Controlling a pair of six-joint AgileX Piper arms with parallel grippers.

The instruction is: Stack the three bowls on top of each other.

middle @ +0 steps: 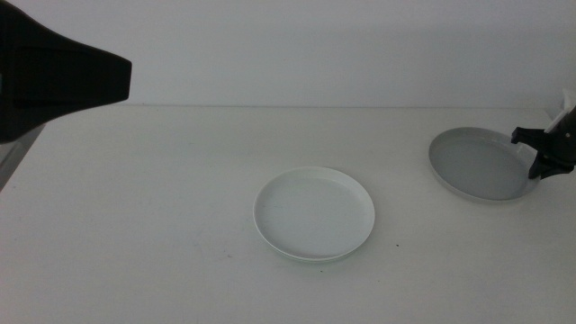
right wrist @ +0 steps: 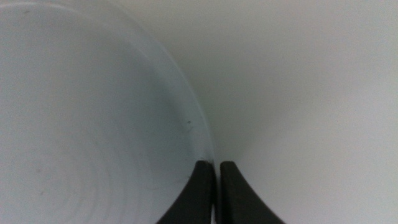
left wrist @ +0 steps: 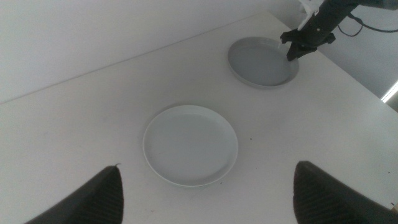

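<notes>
Grey bowl (middle: 479,165) – one, rim-pinched by right tool (middle: 541,155), one white bowl (middle: 314,213)

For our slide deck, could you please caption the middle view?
Right tool clamps the grey bowl rim, tilting it; white bowl sits mid-table; left arm waits raised.

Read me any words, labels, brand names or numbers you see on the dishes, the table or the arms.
None can be read.
White bowl: plain, no marking.
Grey bowl: plain, its rim pinched by the right end effector.
Table: bare white, only tiny dark specks.
Left end effector, raised over the table: dark, no label showing.
</notes>
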